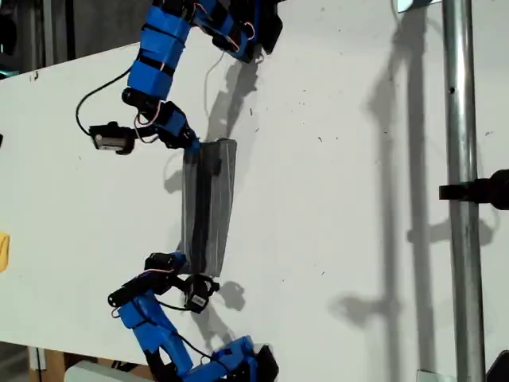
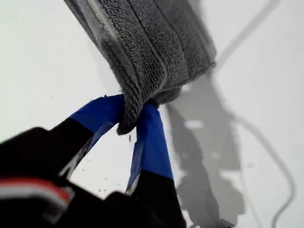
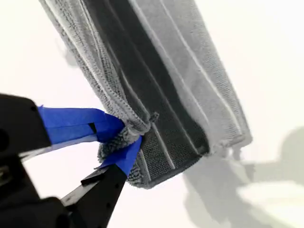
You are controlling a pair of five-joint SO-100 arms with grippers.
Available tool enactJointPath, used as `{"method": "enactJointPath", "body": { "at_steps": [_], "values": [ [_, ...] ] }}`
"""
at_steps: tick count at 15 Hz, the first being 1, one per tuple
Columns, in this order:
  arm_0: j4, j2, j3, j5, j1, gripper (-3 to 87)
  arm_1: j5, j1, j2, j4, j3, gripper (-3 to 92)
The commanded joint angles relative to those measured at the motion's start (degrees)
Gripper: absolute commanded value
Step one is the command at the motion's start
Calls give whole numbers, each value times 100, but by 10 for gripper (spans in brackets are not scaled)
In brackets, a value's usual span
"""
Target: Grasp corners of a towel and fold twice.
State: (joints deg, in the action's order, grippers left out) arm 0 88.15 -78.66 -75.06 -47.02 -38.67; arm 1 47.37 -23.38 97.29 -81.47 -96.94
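My first gripper [image 2: 135,118] and my second gripper [image 3: 124,140] each pinch one end of the long, narrow towel [image 1: 208,208] stretched between them.

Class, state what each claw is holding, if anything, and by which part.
Both hold the towel. My first gripper pinches a bunched corner at one end; my second gripper pinches the gathered edge at a corner of the other end.

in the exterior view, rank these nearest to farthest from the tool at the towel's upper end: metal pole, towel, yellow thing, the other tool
1. towel: clamped in the upper tool, stretching down the view from it.
2. lower tool: at the towel's bottom end in the view.
3. yellow thing: at the view's left edge.
4. metal pole: far over on the view's right.
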Motion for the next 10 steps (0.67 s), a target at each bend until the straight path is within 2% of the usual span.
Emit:
{"method": "enactJointPath", "body": {
  "at_steps": [1,4,8,9,10],
  "values": [
    [-501,-229,-756,-158,185,-28,606,492,18,606,-659,-2],
    [-703,431,-782,-229,396,-28,870,633,-703,1354,-1151,-2],
    [-747,1099,-545,-457,589,-2,914,527,-1310,1635,-1125,-2],
    [-642,1169,-545,-510,527,186,967,475,-1336,1573,-1116,-1],
    [-264,1160,-404,-527,492,263,1063,475,-1213,1257,-1046,155]
  ]
}}
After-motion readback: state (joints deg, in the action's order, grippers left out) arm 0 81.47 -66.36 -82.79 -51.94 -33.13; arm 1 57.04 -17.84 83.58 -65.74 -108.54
